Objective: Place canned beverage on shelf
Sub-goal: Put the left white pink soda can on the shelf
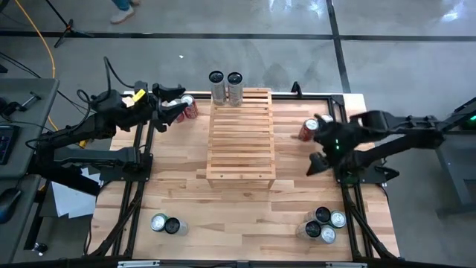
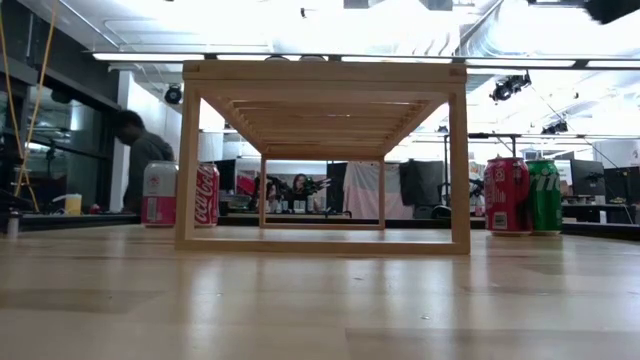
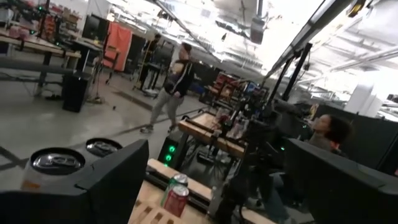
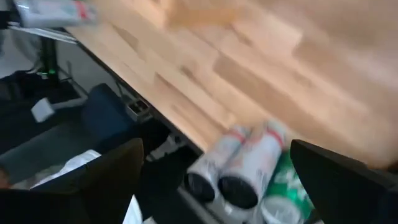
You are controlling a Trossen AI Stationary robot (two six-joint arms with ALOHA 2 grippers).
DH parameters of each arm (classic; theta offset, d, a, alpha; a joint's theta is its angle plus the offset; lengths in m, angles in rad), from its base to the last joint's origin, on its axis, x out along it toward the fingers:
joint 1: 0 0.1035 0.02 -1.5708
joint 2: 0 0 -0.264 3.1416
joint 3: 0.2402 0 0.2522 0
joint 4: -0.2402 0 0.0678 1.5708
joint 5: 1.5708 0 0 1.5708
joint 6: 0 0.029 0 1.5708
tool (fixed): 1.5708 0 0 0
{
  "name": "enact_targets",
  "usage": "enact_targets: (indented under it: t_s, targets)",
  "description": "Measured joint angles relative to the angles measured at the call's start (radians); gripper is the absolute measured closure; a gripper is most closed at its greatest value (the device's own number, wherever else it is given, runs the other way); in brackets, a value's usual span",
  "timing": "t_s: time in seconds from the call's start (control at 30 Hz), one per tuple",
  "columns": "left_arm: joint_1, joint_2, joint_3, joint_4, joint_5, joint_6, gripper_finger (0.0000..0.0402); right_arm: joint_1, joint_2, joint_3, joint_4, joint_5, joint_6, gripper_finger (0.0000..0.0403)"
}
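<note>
In the middle of the table you've got the shelf, that pale slatted rack, sitting flat, and two silver cans are already standing side by side at its far edge. From the low view you can see right under the shelf and nothing is parked beneath it.

Your left gripper is up at the far left corner with its fingers spread wide, high above a red can there, not gripping anything. Your right gripper is over on the right side of the shelf, jaws also wide and empty, with another red can just beside it toward the shelf.

Low view shows a pink can and a red cola can together on the left, and a red can plus a green can on the right.

More cans wait along the near edge: a pair at near left and a cluster of four at near right. The right wrist view catches that bunch lying past its open fingers.

A person is walking in the room behind.
</note>
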Motion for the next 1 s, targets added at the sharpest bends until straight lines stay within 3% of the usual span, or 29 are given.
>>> enact_targets:
  t_s: [0.13,0.27,0.7,0.87,1.0]
  targets:
    - [0.0,0.0,0.0,-0.044,0.0,0.0,0.0037,0.145,0.009,-0.018,0.007,0.014,0.202,0.0011]
    - [0.0,0.0,0.0,-0.103,0.0,0.002,0.0037,0.219,0.036,-0.023,0.016,0.015,0.307,0.0011]
    - [0.0,0.0,0.001,-0.201,0.109,-0.028,0.0037,0.23,0.08,-0.023,0.105,0.042,0.314,0.0011]
    - [-0.004,0.004,0.066,-0.471,0.295,-0.142,0.0037,0.23,0.08,-0.023,0.105,0.06,0.314,0.0011]
    - [-0.048,0.026,0.124,-0.745,0.37,-0.195,0.0037,0.23,0.08,-0.023,0.105,0.114,0.315,0.0011]
